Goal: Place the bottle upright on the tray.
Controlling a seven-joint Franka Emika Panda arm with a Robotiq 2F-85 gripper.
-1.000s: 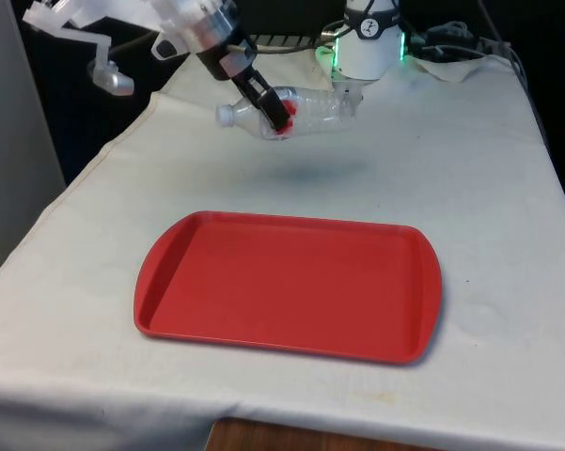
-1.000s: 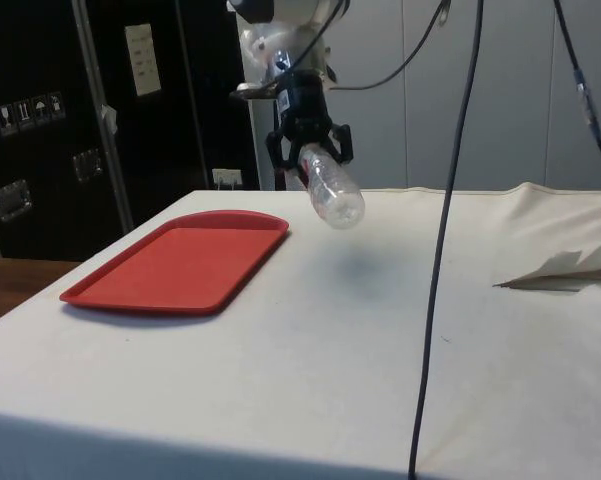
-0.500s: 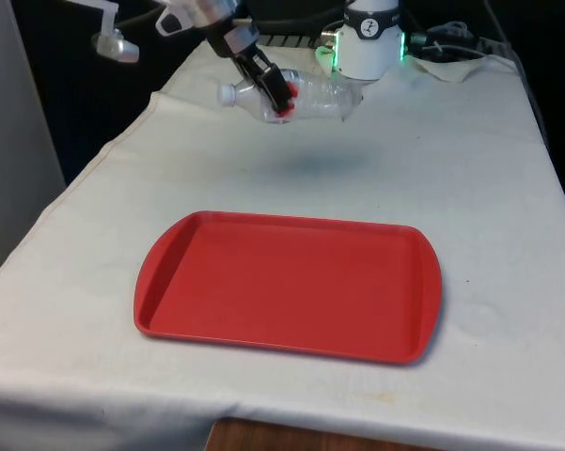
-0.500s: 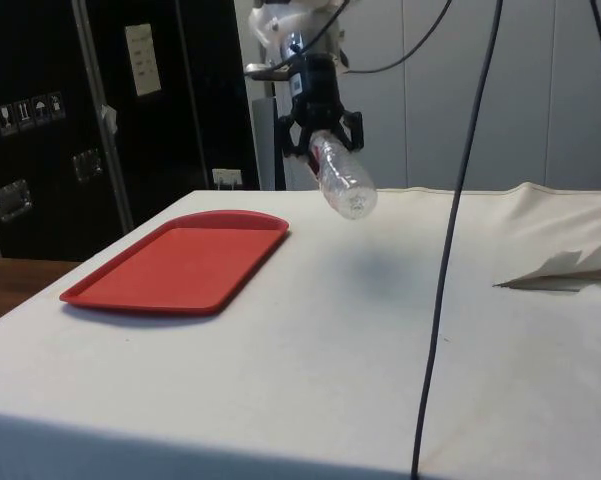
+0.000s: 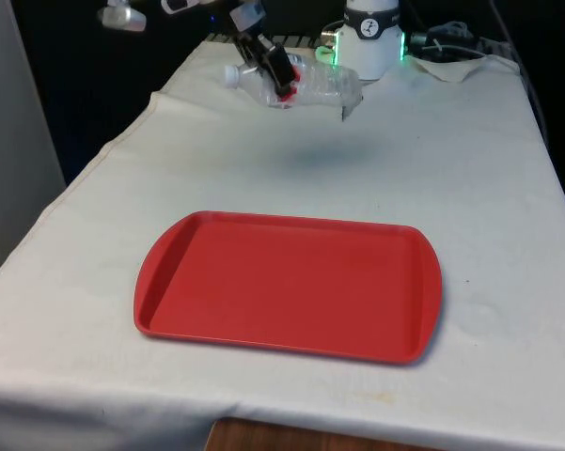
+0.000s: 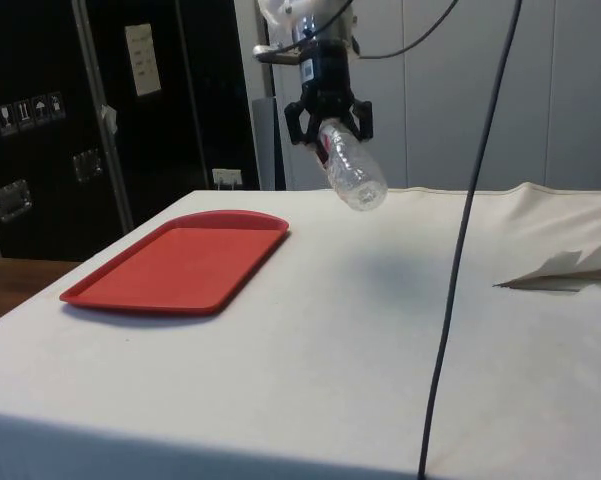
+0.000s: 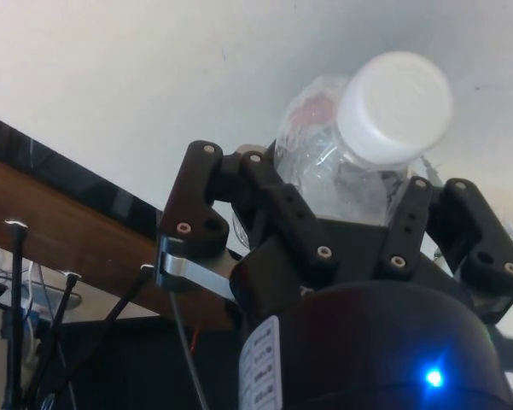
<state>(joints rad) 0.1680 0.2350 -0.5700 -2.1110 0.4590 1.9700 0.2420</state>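
The pincer [image 5: 274, 71] held the clear bottle [image 5: 306, 86] tight near its white cap, high over the table [image 5: 470, 169]. The red tray [image 5: 287, 285] lay at 6 o'clock from the bottle.

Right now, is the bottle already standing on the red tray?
No, the gripper holds the bottle tilted in the air above the white cloth, apart from the tray.

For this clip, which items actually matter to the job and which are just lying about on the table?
Belongs to the job:
- clear plastic bottle, white cap, held off the table, lying sideways
- pincer, shut on the bottle near its neck
- red tray, nothing on it

Just lying about:
- crumpled white cloth on the table
- hanging black cable in the side view
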